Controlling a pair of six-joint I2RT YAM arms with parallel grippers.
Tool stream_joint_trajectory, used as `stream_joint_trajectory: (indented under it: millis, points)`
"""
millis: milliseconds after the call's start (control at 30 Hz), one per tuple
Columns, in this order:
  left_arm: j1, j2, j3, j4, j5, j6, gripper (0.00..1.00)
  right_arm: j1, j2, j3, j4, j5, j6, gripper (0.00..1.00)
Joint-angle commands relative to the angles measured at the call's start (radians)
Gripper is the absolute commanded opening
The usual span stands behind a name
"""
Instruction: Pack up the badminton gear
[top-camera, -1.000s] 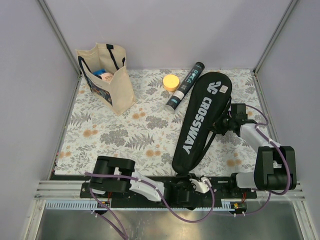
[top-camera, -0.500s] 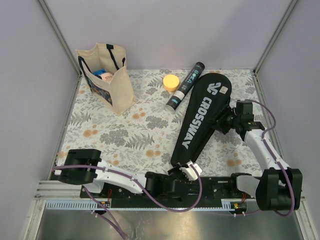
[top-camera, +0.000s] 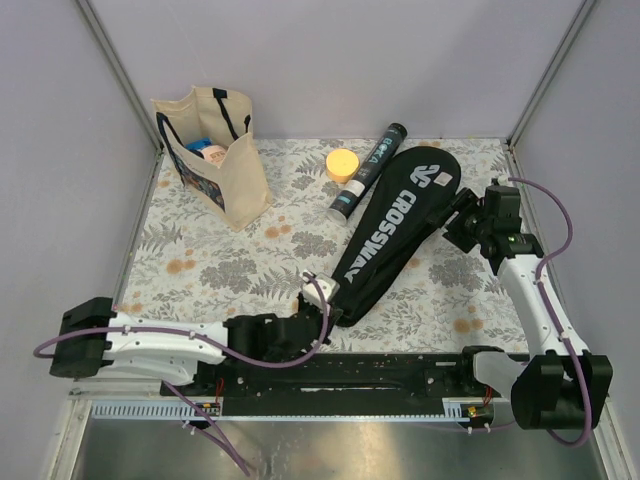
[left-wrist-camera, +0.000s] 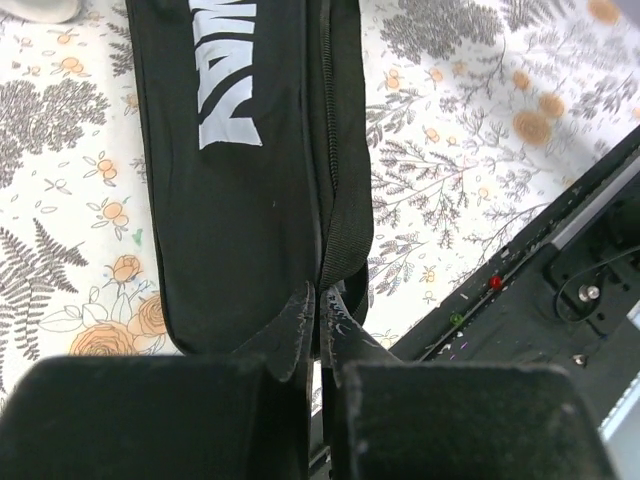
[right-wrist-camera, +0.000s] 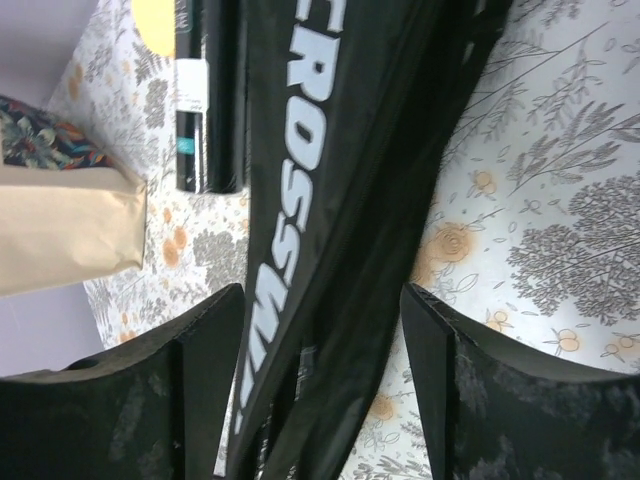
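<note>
The black "CROSSWAY" cover (top-camera: 392, 232) lies slantwise on the flowered table, head at the back right, narrow end toward the front. My left gripper (top-camera: 328, 300) is at that narrow end, shut on the cover's black strap loop (left-wrist-camera: 345, 262). My right gripper (top-camera: 458, 215) hovers at the right edge of the cover's head, open and holding nothing. In the right wrist view the cover (right-wrist-camera: 340, 200) runs below and between its spread fingers (right-wrist-camera: 215, 350). The black lettered tube (top-camera: 368, 172) lies just left of the cover's head.
A beige tote bag (top-camera: 215, 155) with dark handles stands at the back left. A round yellow container (top-camera: 342, 163) sits beside the tube. The black rail (top-camera: 400, 370) with the arm bases runs along the near edge. Frame posts and walls close off the sides.
My left arm swung left, dragging the cover's narrow end with it, so the cover turned. My right gripper opened, let go of the cover's edge and drew back to the right.
</note>
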Motion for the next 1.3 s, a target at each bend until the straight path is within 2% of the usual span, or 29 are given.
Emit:
stream_joint_trajectory:
  millis: [0,100,200,233,433,667,800,1067,1200,1267]
  points:
    - [0.066,-0.132,-0.046,0.048,0.105,-0.134,0.0,-0.03,0.035,0.0,0.032,0.038,-0.017,0.75]
    - [0.085,-0.177,-0.05,0.032,0.124,-0.15,0.0,-0.038,0.052,-0.056,0.126,0.001,0.029,0.81]
    - [0.085,-0.189,-0.044,0.023,0.131,-0.15,0.0,-0.038,0.064,-0.164,0.303,-0.056,0.127,0.97]
    - [0.085,-0.188,-0.039,0.023,0.134,-0.149,0.0,-0.037,0.075,-0.197,0.362,-0.074,0.153,1.0]
    - [0.085,-0.18,-0.025,0.023,0.148,-0.15,0.0,-0.037,0.183,-0.326,0.622,-0.096,0.217,1.0]
    - [0.086,-0.171,-0.017,0.025,0.16,-0.163,0.0,-0.035,0.395,-0.446,1.153,-0.212,0.323,0.98]
    - [0.086,-0.165,-0.017,0.017,0.162,-0.172,0.0,-0.035,0.458,-0.501,1.403,-0.246,0.423,0.96]
    - [0.086,-0.157,-0.022,0.022,0.157,-0.184,0.0,-0.035,0.409,-0.567,1.508,-0.206,0.451,0.95]
    - [0.086,-0.159,-0.025,0.035,0.163,-0.19,0.0,-0.035,0.441,-0.561,1.539,-0.215,0.461,0.97]
    - [0.086,-0.157,-0.025,0.037,0.167,-0.19,0.0,-0.035,0.475,-0.579,1.618,-0.218,0.498,0.97]
